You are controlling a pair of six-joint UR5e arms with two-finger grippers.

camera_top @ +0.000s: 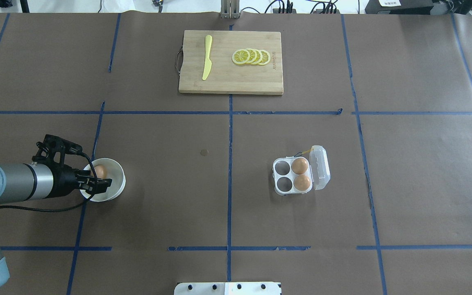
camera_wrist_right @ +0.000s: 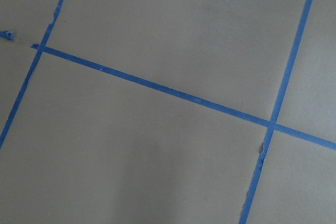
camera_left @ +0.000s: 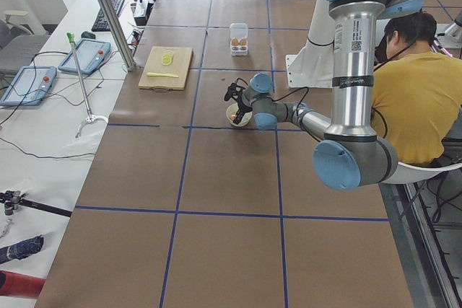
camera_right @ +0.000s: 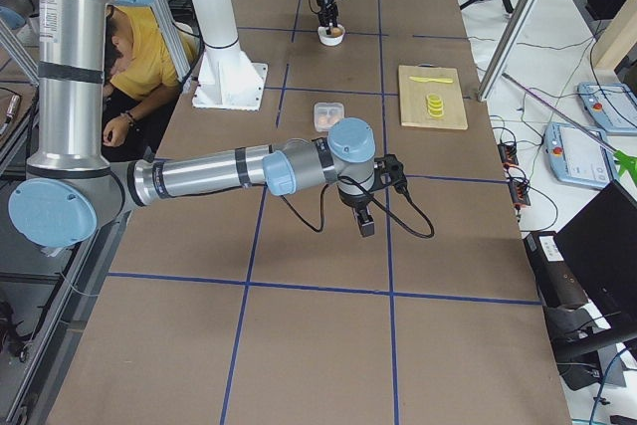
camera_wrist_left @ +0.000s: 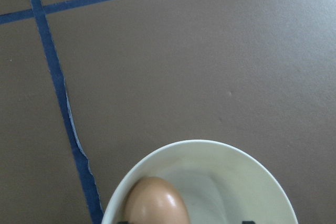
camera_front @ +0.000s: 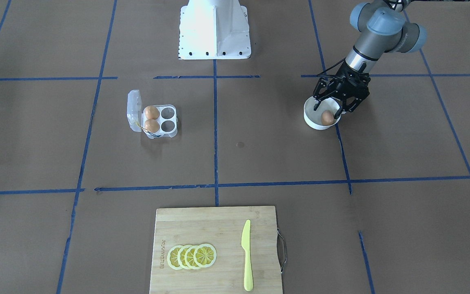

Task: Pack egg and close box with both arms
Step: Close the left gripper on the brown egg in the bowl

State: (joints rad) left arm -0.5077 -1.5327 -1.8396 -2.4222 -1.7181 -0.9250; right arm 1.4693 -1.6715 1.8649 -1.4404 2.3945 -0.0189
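A tan-brown egg lies in a round white bowl, also seen from overhead and in the left wrist view. My left gripper is open, its fingers lowered into the bowl on either side of the egg. The clear four-cell box stands with its lid open. Two eggs fill its cells beside the lid, and the other two cells are empty. My right gripper shows only in the exterior right view, above bare table. It is open.
A bamboo cutting board with lemon slices and a yellow knife lies at the far middle. The white pedestal base stands at the robot's side. A person in a yellow shirt sits behind the robot.
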